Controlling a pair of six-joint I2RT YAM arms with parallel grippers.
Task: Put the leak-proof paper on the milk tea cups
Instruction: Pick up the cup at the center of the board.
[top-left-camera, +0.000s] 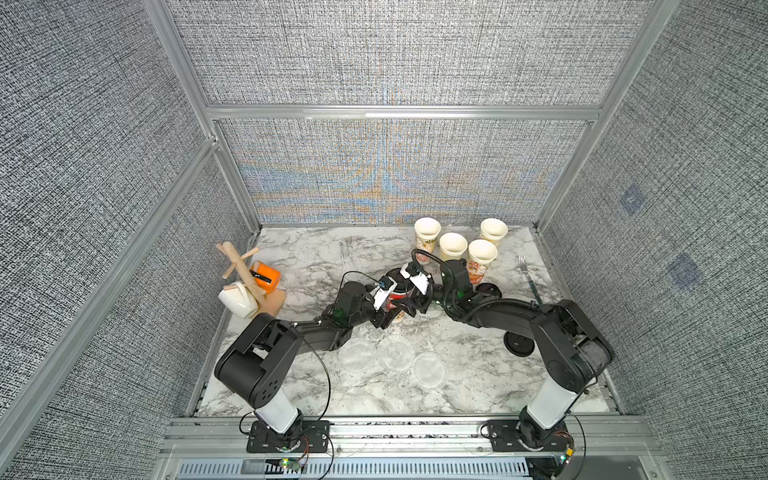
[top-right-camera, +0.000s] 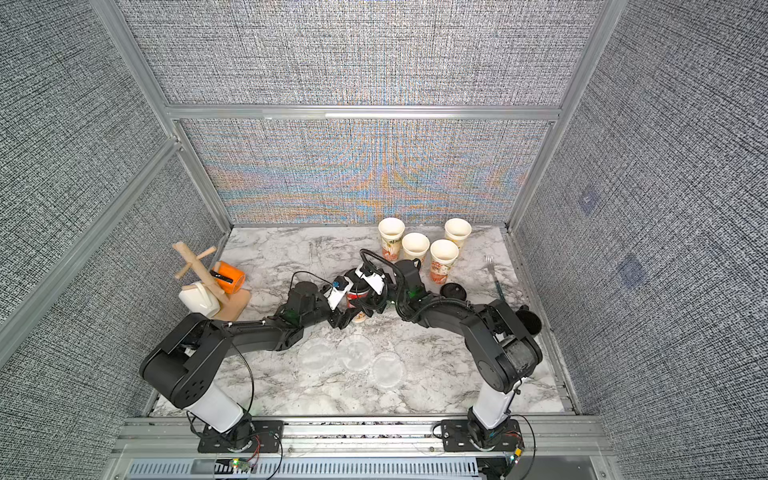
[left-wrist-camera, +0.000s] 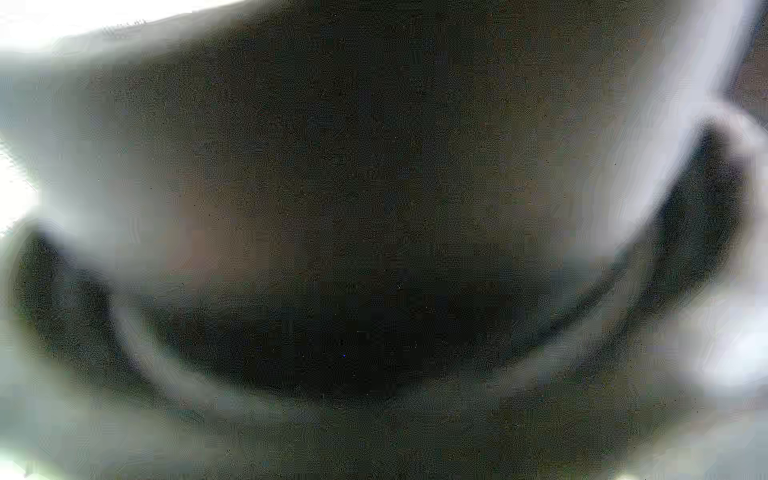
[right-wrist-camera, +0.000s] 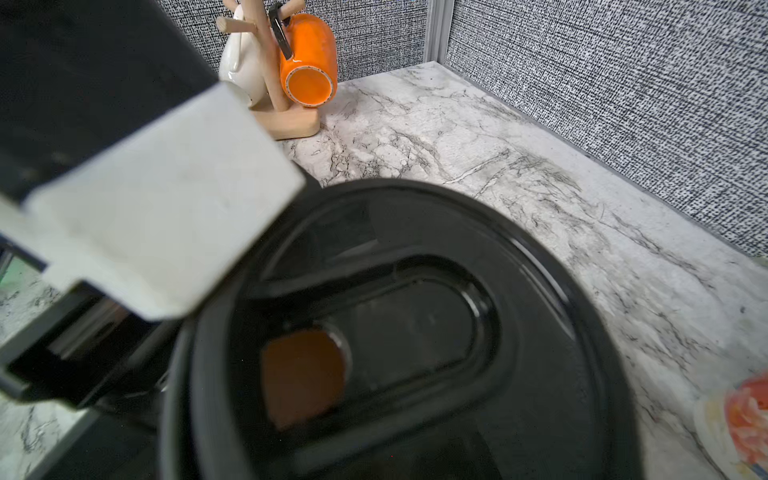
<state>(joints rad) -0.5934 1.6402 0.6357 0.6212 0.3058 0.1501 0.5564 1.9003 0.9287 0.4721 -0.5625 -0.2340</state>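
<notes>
Mid-tabletop (top-left-camera: 316, 257), one milk tea cup (top-left-camera: 395, 296) already wears a black lid (right-wrist-camera: 415, 332). The right gripper (top-left-camera: 411, 293) hangs over it, jaws spread. The left gripper (top-left-camera: 384, 305) is at its side, grip unclear. Four open cups (top-left-camera: 453, 245) stand bare at the back. Three leak-proof paper discs (top-left-camera: 397, 353) lie flat out front, so I'd say most covering remains.

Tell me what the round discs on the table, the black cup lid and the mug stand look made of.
Discs: thin clear plastic or waxed film, hard to say which; the marbled table shows through them. Lid: glossy black moulded plastic, with sharp highlights on its ridges. Mug stand: pale unpainted wood, matt, with round pegs.
</notes>
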